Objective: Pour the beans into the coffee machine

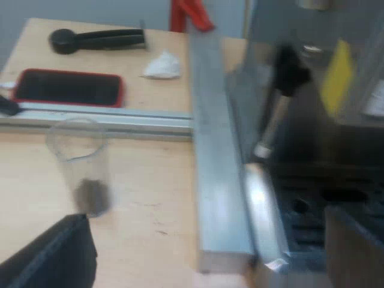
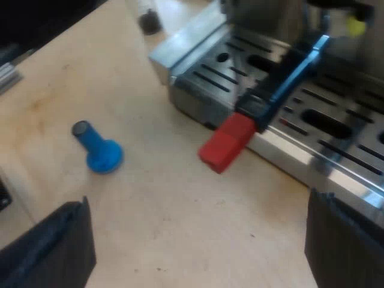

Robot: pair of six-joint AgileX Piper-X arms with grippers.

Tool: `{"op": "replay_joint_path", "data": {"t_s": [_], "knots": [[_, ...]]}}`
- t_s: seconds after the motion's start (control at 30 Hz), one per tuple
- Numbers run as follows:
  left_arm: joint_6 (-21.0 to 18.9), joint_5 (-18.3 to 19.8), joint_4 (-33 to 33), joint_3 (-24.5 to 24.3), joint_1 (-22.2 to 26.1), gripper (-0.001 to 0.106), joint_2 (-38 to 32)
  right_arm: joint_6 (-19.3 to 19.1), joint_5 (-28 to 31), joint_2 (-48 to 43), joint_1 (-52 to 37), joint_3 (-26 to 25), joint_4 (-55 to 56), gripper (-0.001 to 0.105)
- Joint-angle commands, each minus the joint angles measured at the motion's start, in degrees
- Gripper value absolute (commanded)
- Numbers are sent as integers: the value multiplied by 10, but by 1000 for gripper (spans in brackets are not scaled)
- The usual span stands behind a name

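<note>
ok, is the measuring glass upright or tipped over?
Upright: the measuring glass stands on the table, rim up, with what look like dark beans at its bottom.

- Glass [image 1: 81,165]: 1
- Machine [image 2: 198,72]: 1
- Holder [image 2: 264,102]: 1
- Blue tamper [image 2: 99,150]: 1
- Phone [image 1: 69,88]: 1
- Black tool [image 1: 96,40]: 1
- Paper wad [image 1: 162,66]: 1
- Red clamp [image 1: 191,15]: 1
- Steam wand [image 1: 273,114]: 1
- Yellow tag [image 1: 336,75]: 1

The left gripper [image 1: 201,255] hangs above the worktop [image 1: 150,198], angled down at it, its two black fingers [image 1: 54,255] spread wide and empty. The right gripper [image 2: 198,243] hangs above the same worktop, likewise angled down, its fingers [image 2: 51,246] set far apart, holding nothing.
</note>
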Motion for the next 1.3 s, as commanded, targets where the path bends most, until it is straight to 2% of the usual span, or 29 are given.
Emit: {"op": "replay_joint_path", "data": {"t_s": [0.03,0.1,0.13,0.2,0.37,0.53,0.6,0.83,0.97,1.1,1.3], "knots": [[-4,42,-16,-4,56,79,12,-4,-6,18,29,-8,-30,74],[-1,55,-16,-4,71,79,13,-4,-6,27,46,-8,-42,74],[12,73,-16,-4,114,79,14,-4,-6,28,48,-8,-42,74],[26,67,-20,-3,142,79,11,-4,-6,50,82,-8,-74,74],[66,57,-7,-1,137,79,11,-4,-4,88,119,-7,-119,74],[76,69,-5,17,136,79,9,-6,21,124,144,-6,-158,74],[76,70,-4,31,136,79,9,-18,35,140,157,1,-191,74],[85,22,-21,81,136,79,11,-17,53,190,203,47,-323,74],[88,9,-36,107,136,79,11,-17,82,217,225,71,-383,74],[88,9,-67,133,136,79,11,-14,113,246,238,87,-445,74],[97,9,-152,172,136,79,11,26,153,293,238,88,-520,74]]}}
